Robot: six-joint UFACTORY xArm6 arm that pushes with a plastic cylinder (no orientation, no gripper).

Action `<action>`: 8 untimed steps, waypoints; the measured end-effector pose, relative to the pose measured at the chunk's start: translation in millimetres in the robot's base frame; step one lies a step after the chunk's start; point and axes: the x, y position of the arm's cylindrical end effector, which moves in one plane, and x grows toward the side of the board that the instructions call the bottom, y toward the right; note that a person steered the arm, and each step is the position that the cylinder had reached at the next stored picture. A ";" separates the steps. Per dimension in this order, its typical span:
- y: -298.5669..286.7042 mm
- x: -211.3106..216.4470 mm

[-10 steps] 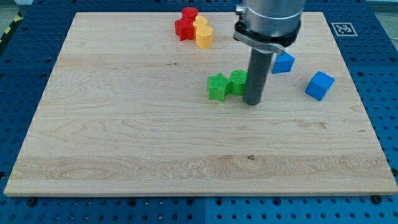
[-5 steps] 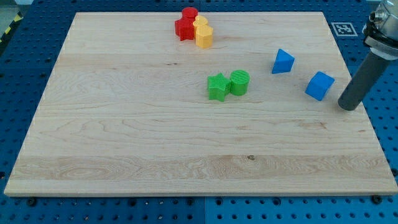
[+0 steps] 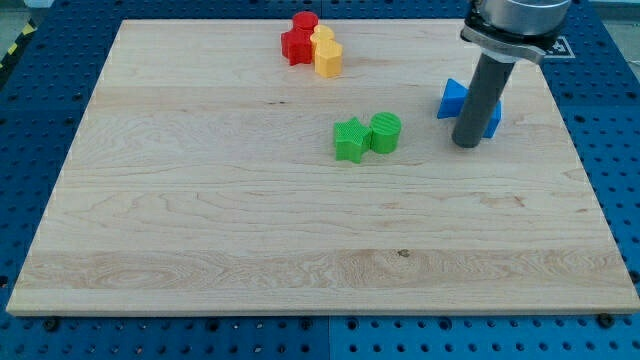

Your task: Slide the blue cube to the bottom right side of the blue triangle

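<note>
The blue triangle (image 3: 452,98) sits at the view's upper right of the wooden board (image 3: 200,230), partly hidden behind my rod. The blue cube (image 3: 493,118) is just right of the rod, only a sliver showing, close to the triangle's lower right. My tip (image 3: 466,143) rests on the board just below the triangle and at the left of the cube, right beside both blocks.
A green star (image 3: 350,139) and a green cylinder (image 3: 385,132) touch each other near the board's middle. A cluster of red (image 3: 297,43) and yellow (image 3: 327,58) blocks sits at the view's top centre. A marker tag is at the top right corner.
My rod swung from the board's middle out to the right of the cube, then came back left. The blue cube has slid up and left, next to the blue triangle.
</note>
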 end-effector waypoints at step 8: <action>-156.6 -233.2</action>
